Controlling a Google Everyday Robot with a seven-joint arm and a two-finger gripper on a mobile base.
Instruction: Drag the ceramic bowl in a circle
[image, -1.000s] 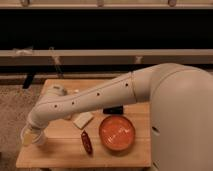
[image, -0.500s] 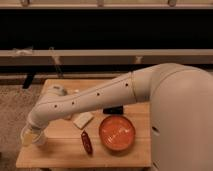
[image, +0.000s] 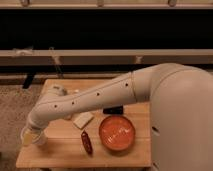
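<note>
Gripper (image: 32, 136) is raised over the near left-of-view corner of the wooden table (image: 65, 152); wide or clamped, it can't be told. Moving outward: 1 pale block (image: 83, 120), 1 dark red oblong (image: 87, 142), then the ceramic bowl (image: 117, 133), well apart from the gripper, near the front edge.

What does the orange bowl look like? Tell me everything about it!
The bowl is round, wide and shallow, glossy orange-red like glazed ceramic, with faint pale marks inside. It sits upright on the wooden table, near its front edge. A dark red thing lies close beside it and a small black one just behind; neither seems to touch it. The gripper is far off, at the table's other end.
</note>
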